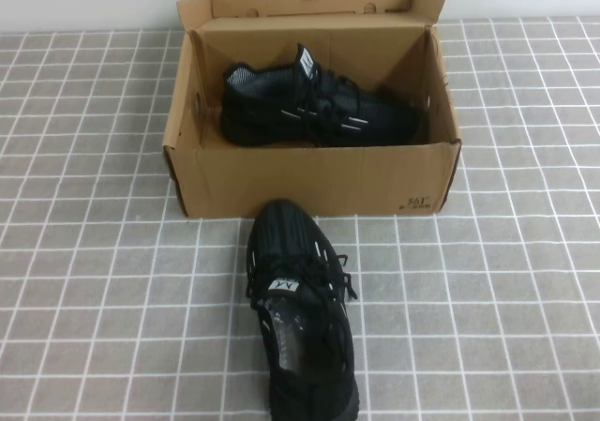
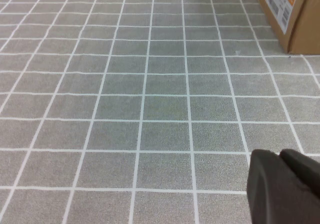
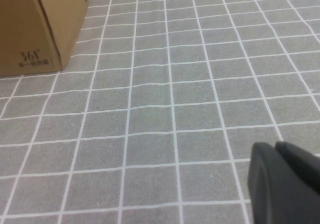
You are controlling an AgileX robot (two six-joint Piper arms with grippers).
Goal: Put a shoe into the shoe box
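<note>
Shoe (image 1: 302, 323) sits on the grey tiled table (image 1: 94, 280) just in front of the shoe box (image 1: 309, 182), toe pointing at the box's front wall and nearly touching it, heel toward the robot, upright on its sole with laces and white tongue label facing up. Behind it the box stands open, flap lid folded back, and a matching twin sneaker (image 1: 319, 107) already sits inside on its sole along the back wall, leaving a strip of free floor nearer the front wall.

Neither arm shows in the high view. Left gripper (image 2: 282, 186) appears only in its own wrist view, jaws pressed together and empty, low over bare tiles with a labelled corner of the box beyond it. Right gripper (image 3: 282, 181) is likewise closed on nothing, over bare tiles with the printed corner of the box off ahead. Both are well apart from the shoe.

Judging from this, the pick has not begun. To do it well, one gripper would need to spread its jaws first, come in above the shoe's mid-section and pinch across the collar or laced upper, where the knit gives a firm hold. The lift should clear the front wall before moving forward, and the shoe probably wants turning to lie lengthwise in the free strip, so it does not land on the twin
</note>
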